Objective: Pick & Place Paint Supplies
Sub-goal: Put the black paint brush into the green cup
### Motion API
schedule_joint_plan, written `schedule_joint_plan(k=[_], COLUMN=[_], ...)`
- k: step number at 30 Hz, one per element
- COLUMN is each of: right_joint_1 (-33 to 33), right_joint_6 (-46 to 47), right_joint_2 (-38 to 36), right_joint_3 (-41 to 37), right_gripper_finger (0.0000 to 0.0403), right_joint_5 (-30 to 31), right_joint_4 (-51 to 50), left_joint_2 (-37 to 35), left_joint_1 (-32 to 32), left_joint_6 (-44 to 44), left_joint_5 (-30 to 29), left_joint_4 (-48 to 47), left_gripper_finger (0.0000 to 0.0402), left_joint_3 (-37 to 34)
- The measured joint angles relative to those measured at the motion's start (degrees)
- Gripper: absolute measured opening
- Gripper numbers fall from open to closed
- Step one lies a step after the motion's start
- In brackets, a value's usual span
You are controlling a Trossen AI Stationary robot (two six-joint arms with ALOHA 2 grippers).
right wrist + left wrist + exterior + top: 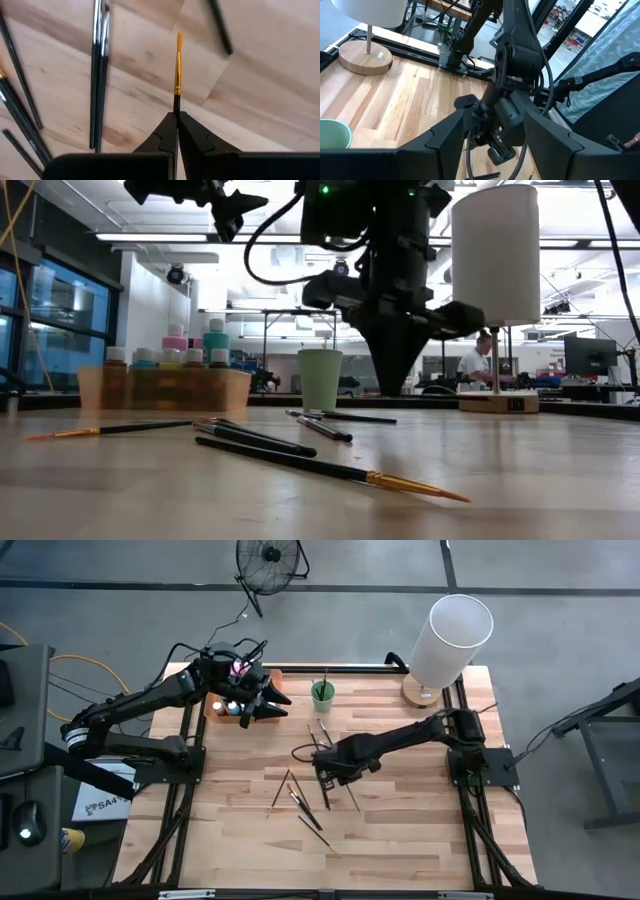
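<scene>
Brush (330, 469); bottles (170, 360) in orange tray (235, 392).

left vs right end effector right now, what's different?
Left end effector hangs above the orange tray at the table's far left; right end effector is down at the middle of the table among the loose brushes.
Left is open and holds nothing; right is shut on a thin brush, its orange tip pointing out past the fingers.
Both are dark and two-fingered.
</scene>
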Motion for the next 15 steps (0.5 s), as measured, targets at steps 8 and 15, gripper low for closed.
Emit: schedule_joint_plan(k=[8,15], right_joint_1=[-0.5,-6.3], right_joint_6=[0.3,-12.0], right_joint_2=[-7.8,-13.2], right_joint_3=[0.0,0.2], right_gripper_finger=[0.0003,0.0003], right_joint_5=[16.7,42.7], right_joint_4=[1.6,12.6], left_joint_2=[0.0,0.0], left_joint_1=[0.0,0.0], left_joint_6=[0.0,0.0], left_joint_5=[0.0,-0.1], left_joint_4=[0.0,0.0], left_gripper_finger=[0.02,0.02], left_joint_3=[0.0,0.0])
